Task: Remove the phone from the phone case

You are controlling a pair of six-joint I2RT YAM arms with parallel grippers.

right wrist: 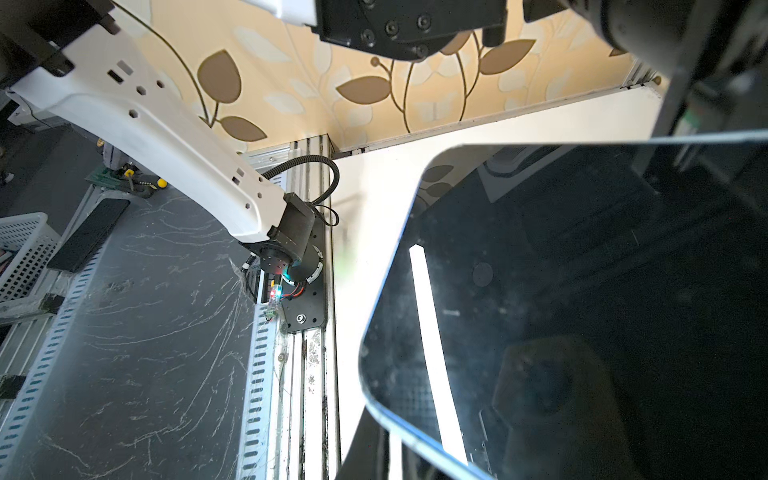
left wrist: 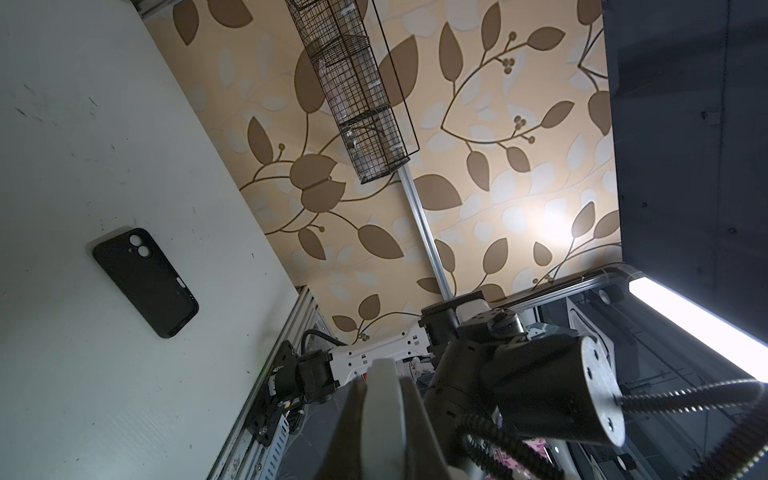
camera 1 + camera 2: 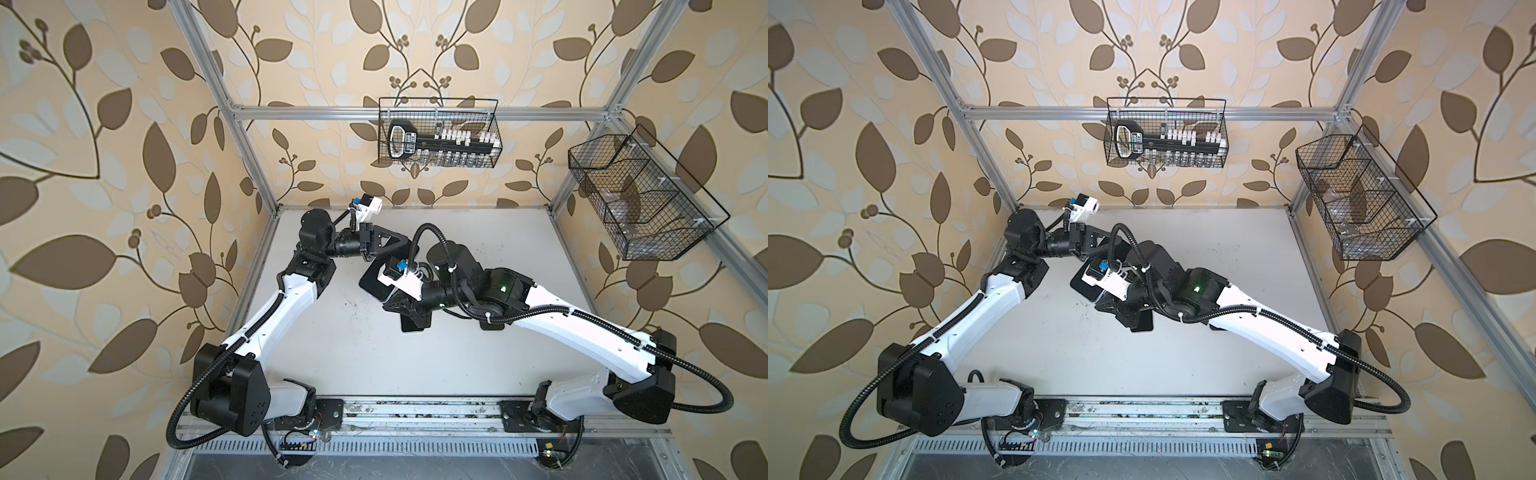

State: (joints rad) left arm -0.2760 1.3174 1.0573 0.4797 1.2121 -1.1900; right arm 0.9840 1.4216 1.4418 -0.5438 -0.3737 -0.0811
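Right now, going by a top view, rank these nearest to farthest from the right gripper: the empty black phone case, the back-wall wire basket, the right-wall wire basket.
1. Empty black phone case: on the white table, partly under the right gripper.
2. Back-wall black wire basket: hung behind, centre.
3. Right-wall black wire basket: hung farthest right.

The left fingers [image 2: 415, 424] and right fingers [image 3: 388, 300] meet above mid-bench, and the phone [image 1: 582, 311] blocks the gap between them. Below the right fingers the phone case [image 2: 145, 282] lies flat on the bench [image 3: 332, 353]. Toward the arm bases the bench lies open. Two wire baskets [image 3: 436, 101] [image 3: 648, 245] hang well beyond the fingers, on the walls.
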